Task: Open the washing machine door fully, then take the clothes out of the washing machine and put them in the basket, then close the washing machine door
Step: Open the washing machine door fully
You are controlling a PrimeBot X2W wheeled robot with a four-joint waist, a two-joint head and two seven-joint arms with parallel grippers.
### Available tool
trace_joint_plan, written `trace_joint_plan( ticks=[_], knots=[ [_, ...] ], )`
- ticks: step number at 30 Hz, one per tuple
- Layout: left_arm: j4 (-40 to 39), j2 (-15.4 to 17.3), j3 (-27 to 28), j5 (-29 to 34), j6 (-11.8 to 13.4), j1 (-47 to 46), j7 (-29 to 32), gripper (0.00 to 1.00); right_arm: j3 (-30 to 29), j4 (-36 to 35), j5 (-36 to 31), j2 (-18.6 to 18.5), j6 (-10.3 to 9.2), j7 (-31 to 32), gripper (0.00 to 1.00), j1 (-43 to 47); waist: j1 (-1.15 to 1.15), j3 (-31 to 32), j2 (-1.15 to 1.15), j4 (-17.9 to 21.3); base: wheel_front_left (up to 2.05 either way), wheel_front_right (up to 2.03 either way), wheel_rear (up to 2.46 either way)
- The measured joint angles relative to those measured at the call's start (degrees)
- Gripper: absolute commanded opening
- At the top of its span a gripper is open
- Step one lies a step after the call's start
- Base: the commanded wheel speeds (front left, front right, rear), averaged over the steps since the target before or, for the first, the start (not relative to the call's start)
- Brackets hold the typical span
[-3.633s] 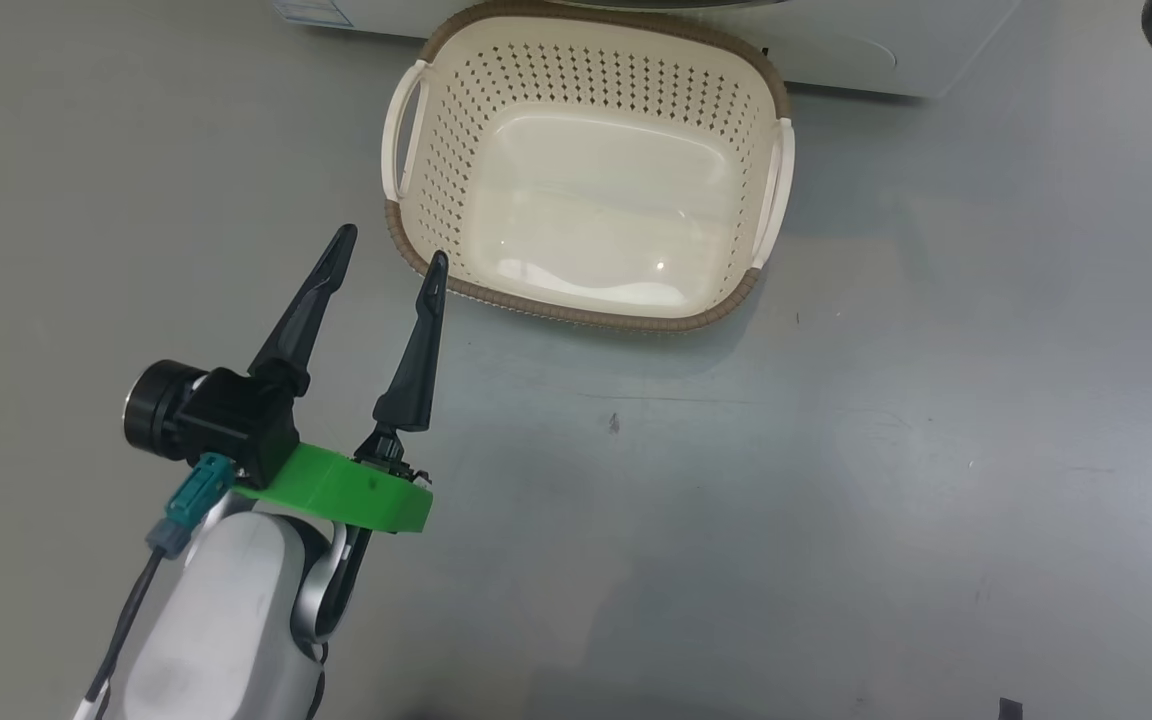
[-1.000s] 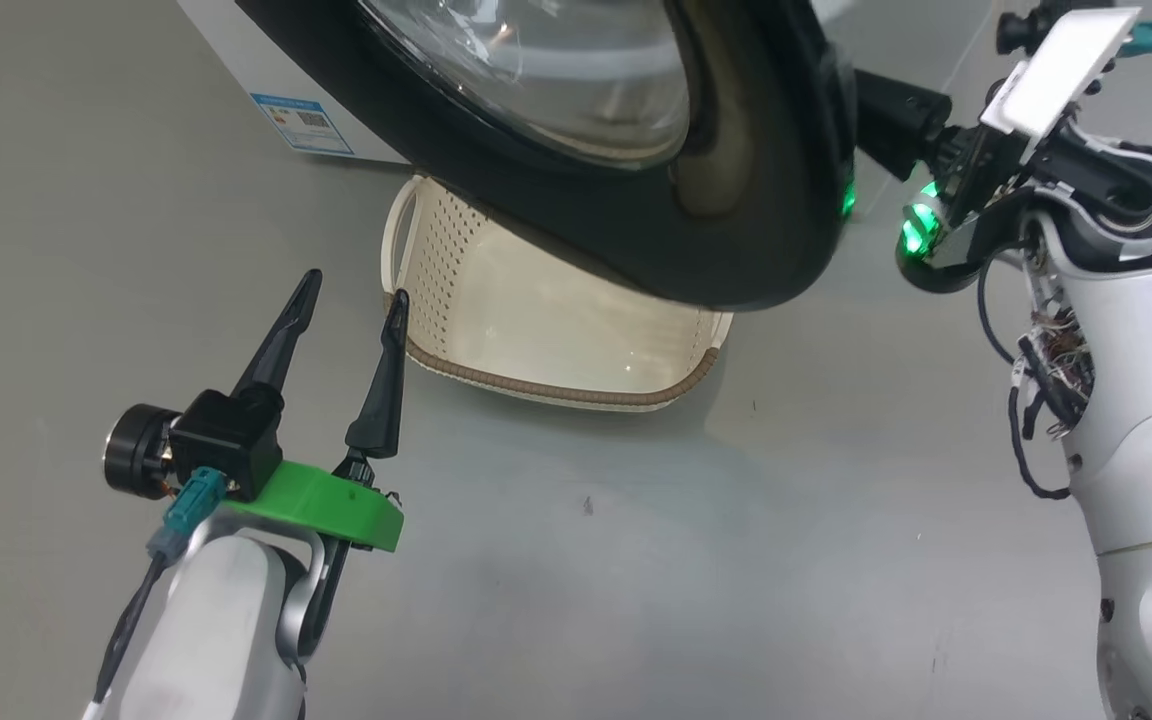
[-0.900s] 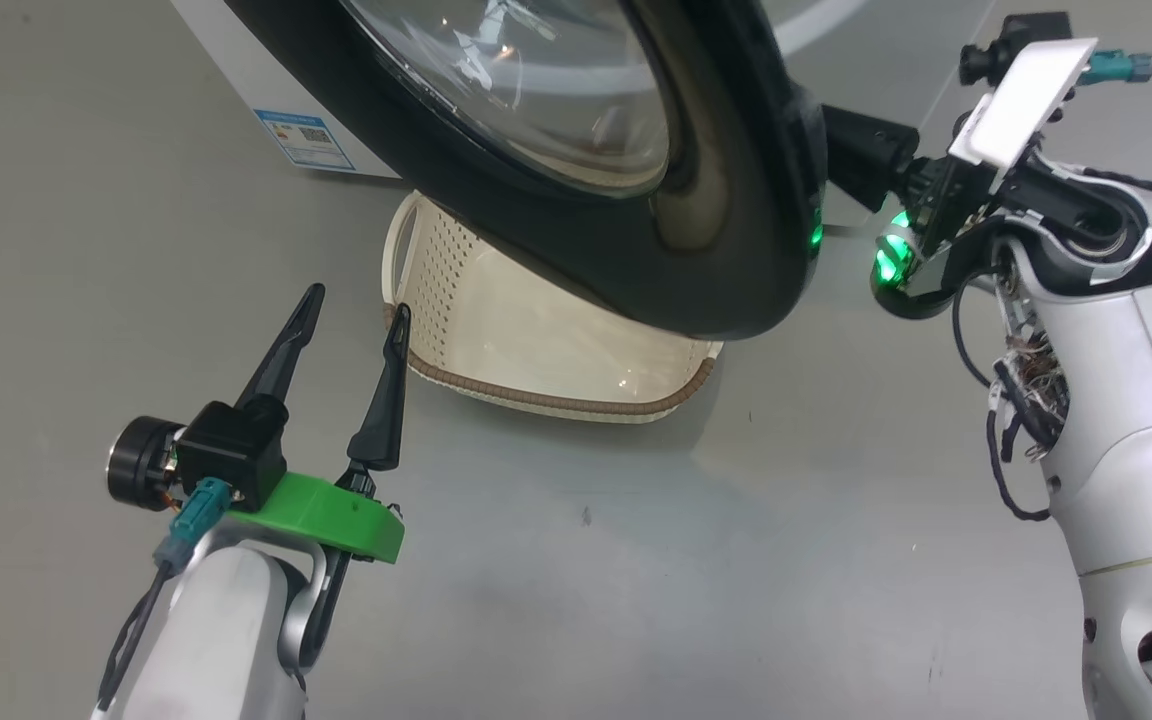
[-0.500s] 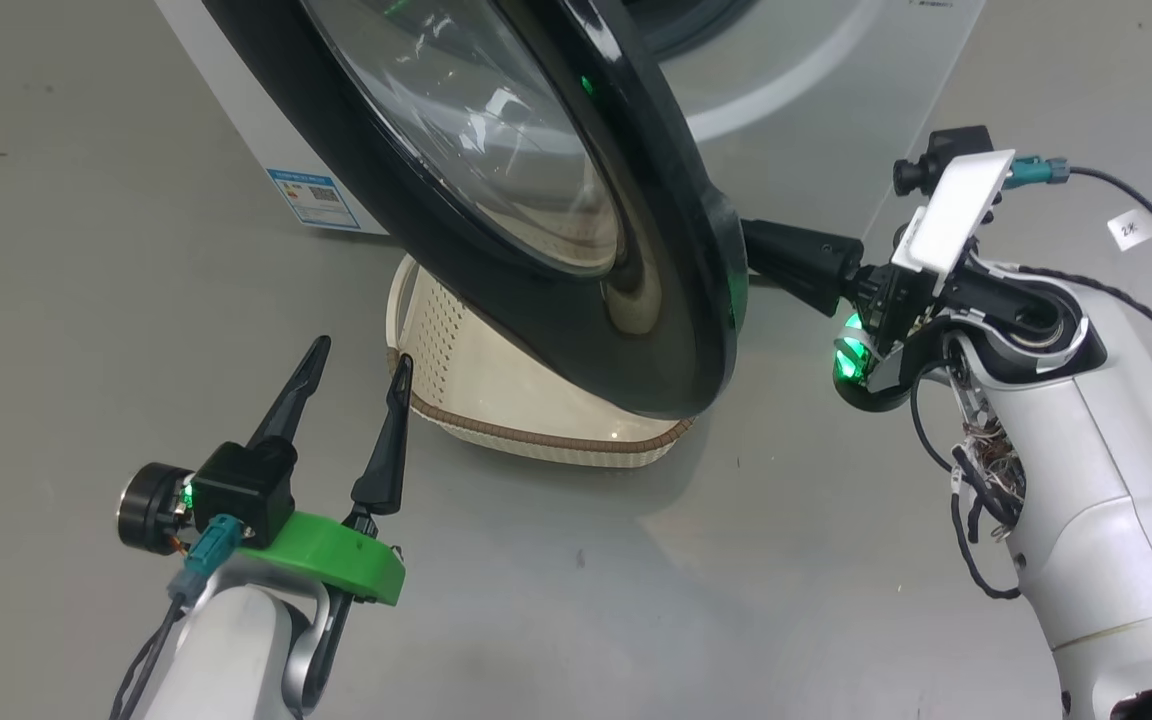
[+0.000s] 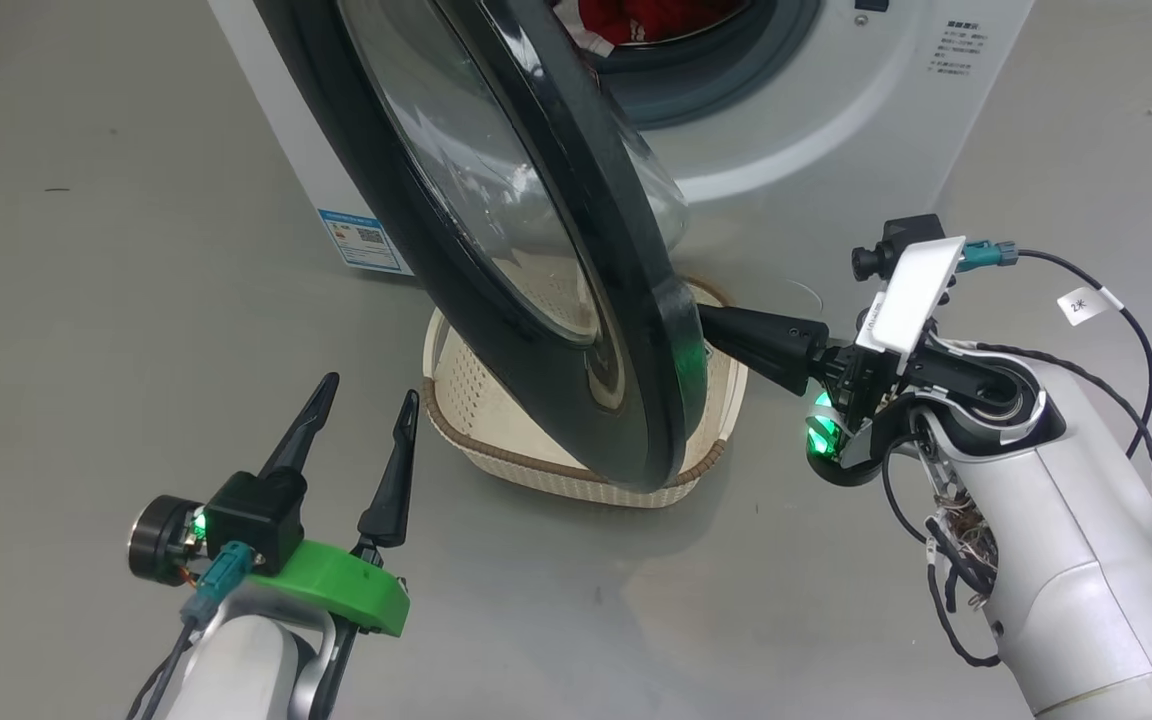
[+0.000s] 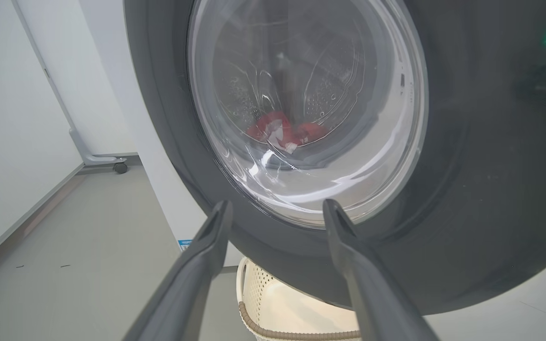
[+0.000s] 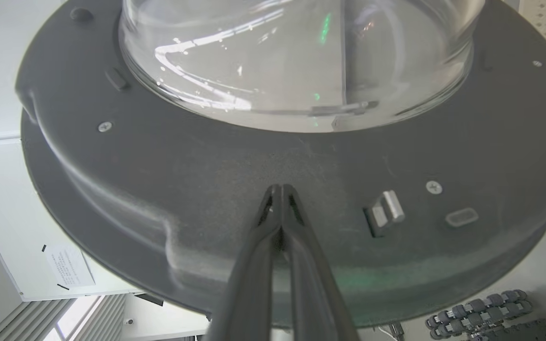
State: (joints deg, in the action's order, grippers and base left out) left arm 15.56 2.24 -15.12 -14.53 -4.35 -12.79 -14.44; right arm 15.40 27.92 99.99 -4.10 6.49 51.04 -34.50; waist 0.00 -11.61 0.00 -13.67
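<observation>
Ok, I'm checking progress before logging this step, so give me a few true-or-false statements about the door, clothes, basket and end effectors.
1. The washing machine door is partly open. True.
2. The right end effector is spread wide. False: it is shut, tips at the door's inner side.
3. The clothes lie in the basket. False: they are inside the washing machine.
4. The left end effector is open and holds nothing. True.
5. The basket stands on the floor below the door. True.
</observation>
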Motion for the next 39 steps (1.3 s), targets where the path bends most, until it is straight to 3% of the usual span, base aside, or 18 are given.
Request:
trace_joint_plan(
  ticks=[22, 31, 39],
  knots=[
    [0.1, 0.0, -1.2, -0.1, 0.1, 1.5, 0.0, 1.00, 8.1, -4.2, 6.6, 0.2, 0.02, -0.9, 0.00, 5.2, 0.00, 2.1, 0.00, -8.0, 0.00, 0.00, 0.00],
    [-0.4, 0.0, -0.4, -0.4, 0.6, 2.2, 0.0, 1.00, 12.7, -6.5, 9.9, 0.2, 0.09, -2.8, 0.00, 5.7, 0.00, 2.5, 0.00, -9.5, 0.00, 0.00, 0.00],
    [-1.1, 0.0, -0.3, -0.4, 1.0, 2.3, 0.0, 1.00, 13.3, -7.0, 10.4, 0.3, 0.18, -5.8, 0.00, 5.7, 0.00, 2.5, 0.00, -9.6, 0.00, 0.00, 0.00]
  ],
)
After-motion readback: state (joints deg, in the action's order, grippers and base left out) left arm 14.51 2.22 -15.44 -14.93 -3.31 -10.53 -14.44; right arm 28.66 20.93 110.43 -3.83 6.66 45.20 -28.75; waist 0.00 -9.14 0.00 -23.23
